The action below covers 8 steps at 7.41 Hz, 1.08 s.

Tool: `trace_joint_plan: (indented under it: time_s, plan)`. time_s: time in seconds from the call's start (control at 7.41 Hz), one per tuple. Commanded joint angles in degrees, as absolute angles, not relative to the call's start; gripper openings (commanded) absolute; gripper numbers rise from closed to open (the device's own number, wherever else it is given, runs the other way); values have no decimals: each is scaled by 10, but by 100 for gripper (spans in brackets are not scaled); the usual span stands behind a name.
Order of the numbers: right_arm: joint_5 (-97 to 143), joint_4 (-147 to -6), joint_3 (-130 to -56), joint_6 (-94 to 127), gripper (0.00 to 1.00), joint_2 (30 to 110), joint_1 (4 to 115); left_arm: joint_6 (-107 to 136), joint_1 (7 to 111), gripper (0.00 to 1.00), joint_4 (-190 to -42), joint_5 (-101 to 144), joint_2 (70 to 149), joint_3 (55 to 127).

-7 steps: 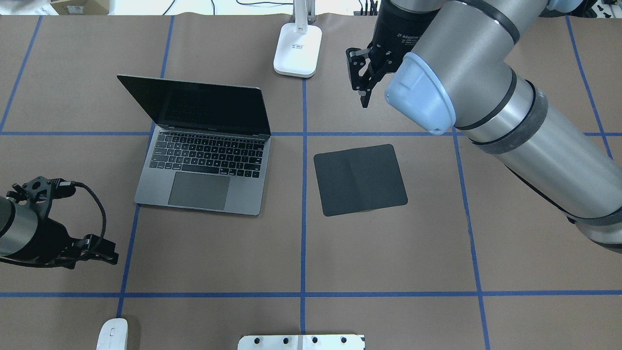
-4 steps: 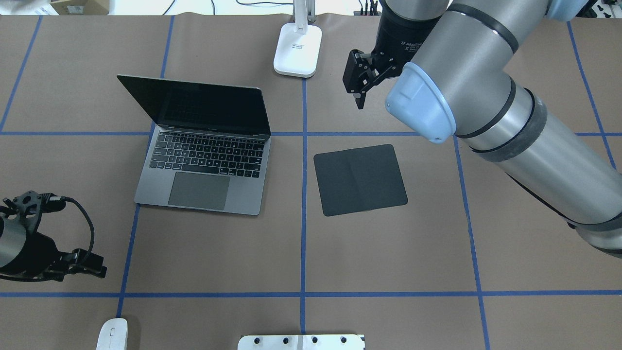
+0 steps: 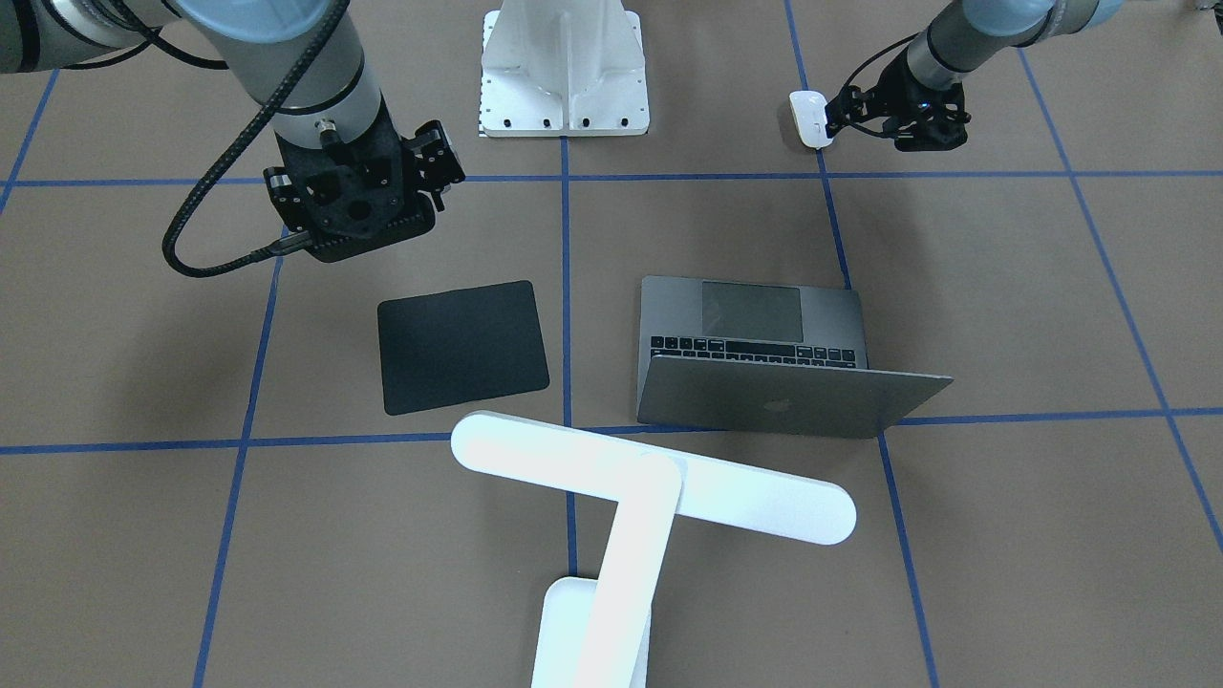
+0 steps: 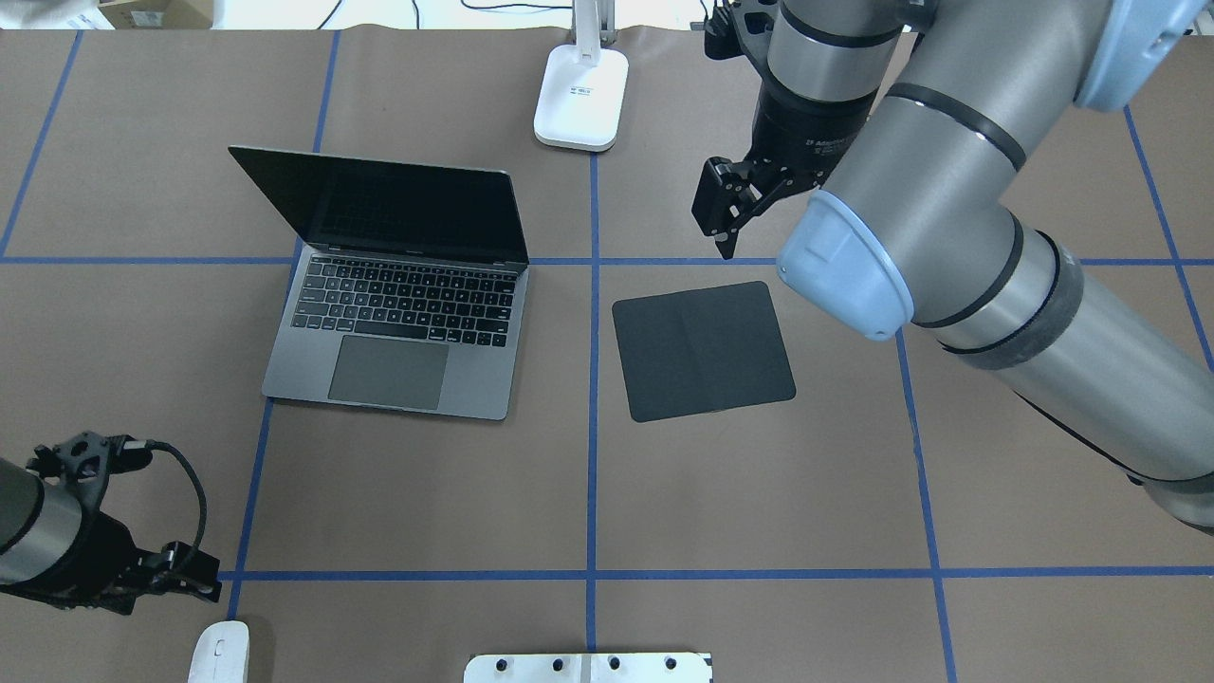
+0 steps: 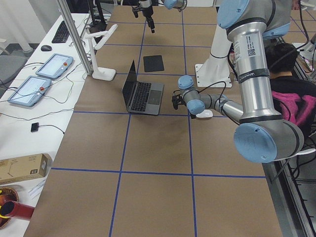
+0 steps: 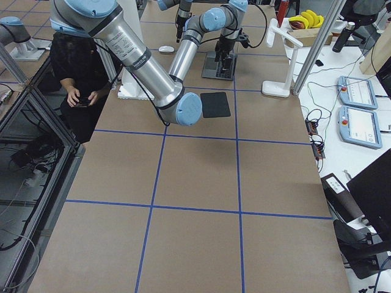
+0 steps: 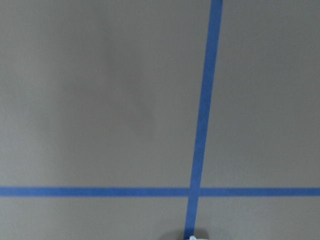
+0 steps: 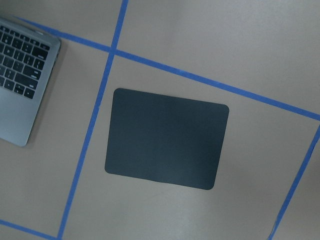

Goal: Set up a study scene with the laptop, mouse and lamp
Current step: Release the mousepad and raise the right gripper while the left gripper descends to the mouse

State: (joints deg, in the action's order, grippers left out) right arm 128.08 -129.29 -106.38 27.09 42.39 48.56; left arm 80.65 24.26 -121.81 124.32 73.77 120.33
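White mouse (image 4: 218,653) next: L gripper (image 4: 194,579) dropped beside it, jaws open; R gripper (image 4: 719,223), jaws apart, quit lamp (image 4: 580,95) toward mat (image 4: 702,351).

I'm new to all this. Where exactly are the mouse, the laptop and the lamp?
mouse (image 4: 219,653): overhead view, middle of its white top.
laptop (image 4: 389,373): overhead view, centre of the trackpad.
lamp (image 3: 535,454): front-facing view, on the long flat bar head.

The laptop (image 3: 793,401) bears a pale apple logo on its lid. White lettering on the black body of the right gripper (image 4: 723,232) reads partly "Adaptive". The small label on the base of the lamp (image 4: 593,119) is too fine to read.
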Motion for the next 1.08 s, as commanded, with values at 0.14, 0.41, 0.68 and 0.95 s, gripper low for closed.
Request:
trace_joint_plan:
  time_s: [0.14, 0.41, 0.68, 0.95]
  plan:
    - [1281, -1292, -1096, 267, 100, 446, 480, 861, 165, 99, -1216, 1234, 742, 1203]
    - [1274, -1292, -1101, 268, 100, 447, 476, 859, 141, 99, -1216, 1235, 743, 1198]
    - [1264, -1293, -1114, 268, 100, 452, 469, 853, 132, 98, -1217, 1239, 751, 1180]
    - [1263, -1293, -1117, 268, 100, 451, 467, 848, 132, 97, -1218, 1241, 766, 1171]
